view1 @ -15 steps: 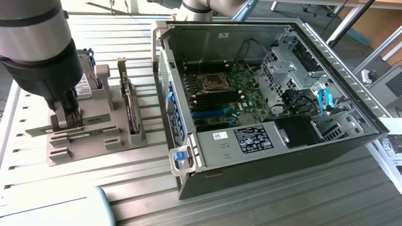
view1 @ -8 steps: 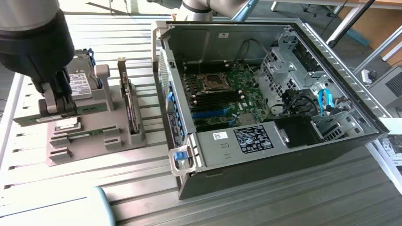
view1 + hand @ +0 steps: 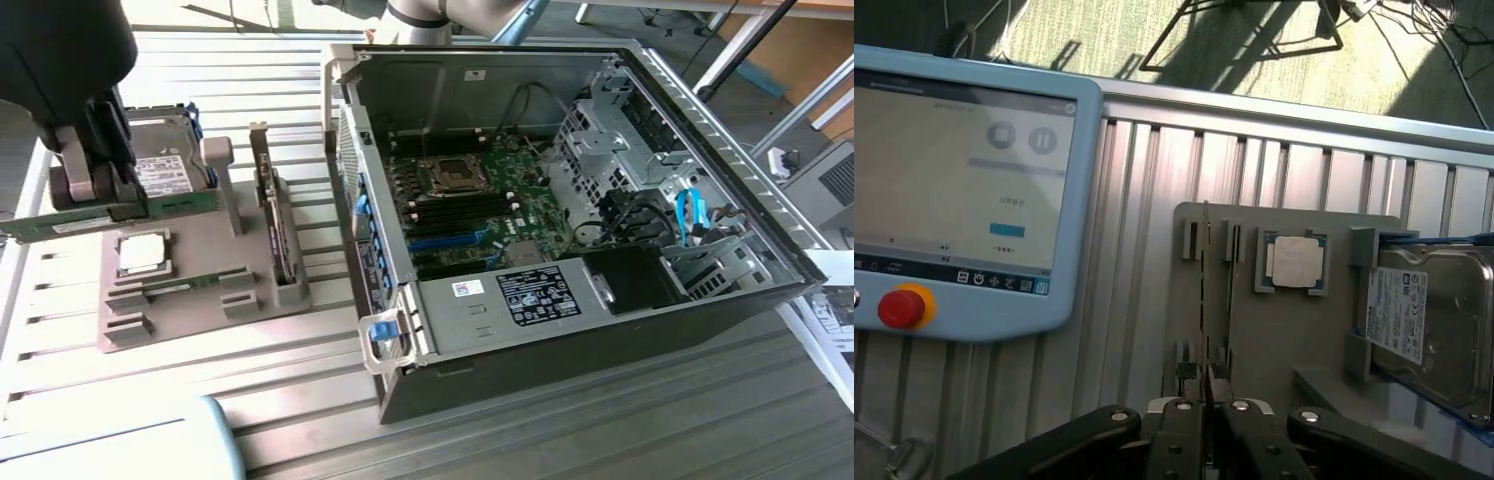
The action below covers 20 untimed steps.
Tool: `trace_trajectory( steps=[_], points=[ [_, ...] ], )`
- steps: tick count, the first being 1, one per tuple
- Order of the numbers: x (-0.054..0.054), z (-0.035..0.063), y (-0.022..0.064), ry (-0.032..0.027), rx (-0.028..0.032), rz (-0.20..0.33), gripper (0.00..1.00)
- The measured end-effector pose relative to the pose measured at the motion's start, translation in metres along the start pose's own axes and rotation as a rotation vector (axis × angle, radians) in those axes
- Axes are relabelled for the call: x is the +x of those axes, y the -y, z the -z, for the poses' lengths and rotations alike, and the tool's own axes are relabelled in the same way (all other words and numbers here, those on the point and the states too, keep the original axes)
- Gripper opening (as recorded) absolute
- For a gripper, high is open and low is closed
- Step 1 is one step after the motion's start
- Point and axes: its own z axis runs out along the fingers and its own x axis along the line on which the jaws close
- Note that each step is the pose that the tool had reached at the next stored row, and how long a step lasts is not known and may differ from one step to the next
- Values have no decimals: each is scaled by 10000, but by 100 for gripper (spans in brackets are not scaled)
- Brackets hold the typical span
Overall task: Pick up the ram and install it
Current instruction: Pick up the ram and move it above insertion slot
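Your hand (image 3: 100,205) is clamping closed on the ram (image 3: 174,205), holding the thin green stick over the grey holder tray (image 3: 200,310), just beside the hard drive (image 3: 167,170) and near the square silver processor chip (image 3: 140,255). It is sitting well apart from the open computer case (image 3: 534,200) on the table (image 3: 601,430). The hard drive's white label, the case stickers and the screen of the pendant (image 3: 954,180) with its red button (image 3: 901,307) are showing print you cannot read.

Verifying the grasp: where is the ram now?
At the exterior view's left, the ram sits between the gripper's shut jaws, at the grey fixture, beside the hard drive.
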Motion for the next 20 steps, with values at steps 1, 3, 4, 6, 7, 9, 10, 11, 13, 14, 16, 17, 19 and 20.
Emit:
trace_trajectory(
  steps=[1, 3, 4, 6, 7, 9, 10, 11, 13, 14, 16, 17, 19, 20],
  points=[
    [-1, 47, -2, 0, 0, 0, 13],
    [-3, 141, -5, 0, 0, 0, 13],
    [-3, 182, -7, 1, 1, 0, 13],
    [-5, 290, -10, 1, 2, 0, 13],
    [-6, 338, -11, 0, 0, 0, 13],
    [-6, 403, -7, -1, -2, 1, 13],
    [-2, 403, 25, 3, -1, 2, 13],
    [4, 405, 72, 2, -11, 0, 13],
    [15, 402, 162, 4, -27, -1, 13],
    [22, 399, 212, 6, -29, 0, 13],
    [34, 396, 306, 6, -35, 0, 13],
    [40, 393, 353, 6, -37, 0, 13],
    [54, 387, 460, 7, -41, -1, 13],
    [59, 386, 504, 5, -45, -1, 13]
  ],
)
